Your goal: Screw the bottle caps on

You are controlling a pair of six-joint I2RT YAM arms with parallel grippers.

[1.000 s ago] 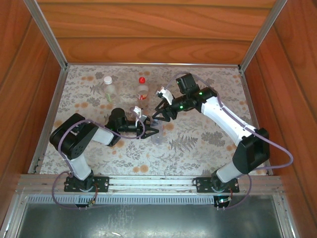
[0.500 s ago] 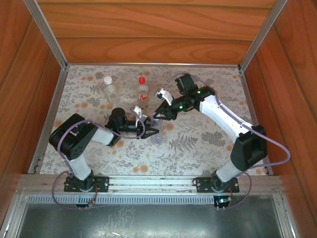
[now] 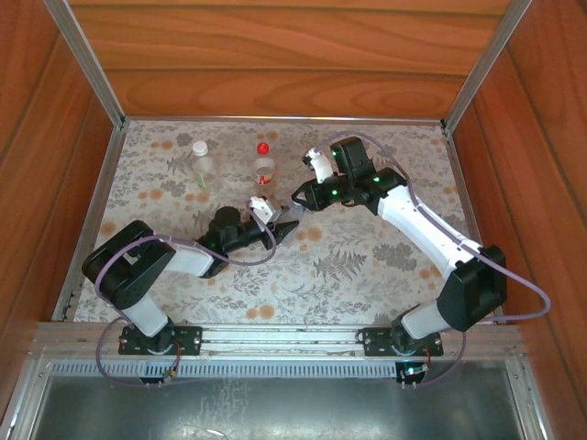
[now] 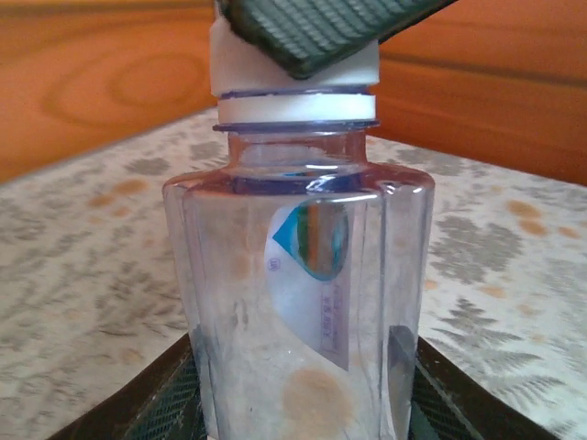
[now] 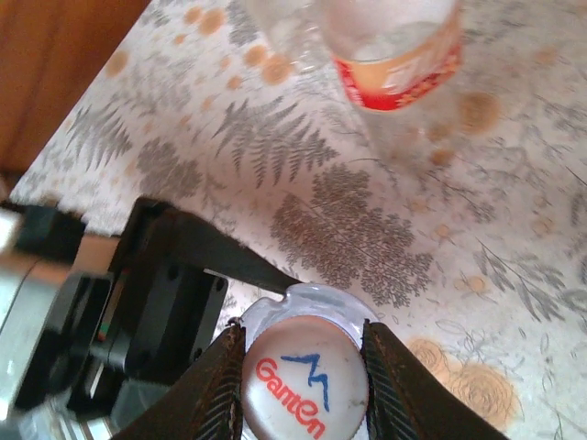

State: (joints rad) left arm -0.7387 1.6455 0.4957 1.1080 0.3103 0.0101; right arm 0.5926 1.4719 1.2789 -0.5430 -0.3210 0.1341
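Note:
A clear bottle [image 4: 303,275] with a bluish-purple neck ring stands upright between the fingers of my left gripper [image 4: 303,408], which is shut on its lower body. On its neck sits a white cap [image 5: 304,385] printed "Ganten", with my right gripper [image 5: 304,367] shut on it from above. From overhead, the left gripper [image 3: 280,227] and right gripper [image 3: 301,197] meet mid-table. At the back stand a plain bottle [image 3: 201,167] wearing a white cap [image 3: 199,147] and a red-orange labelled bottle [image 3: 264,169] wearing a red cap [image 3: 263,148].
A floral cloth [image 3: 367,257] covers the table, with open room to the right and in front of the grippers. Wooden walls [image 3: 293,82] and aluminium frame posts [image 3: 92,73] close in the back and sides. The labelled bottle [image 5: 394,55] stands just beyond the right gripper.
My right gripper has shut on the white cap and its wrist has turned. The left gripper, still holding the bottle, has shifted slightly away from the near edge.

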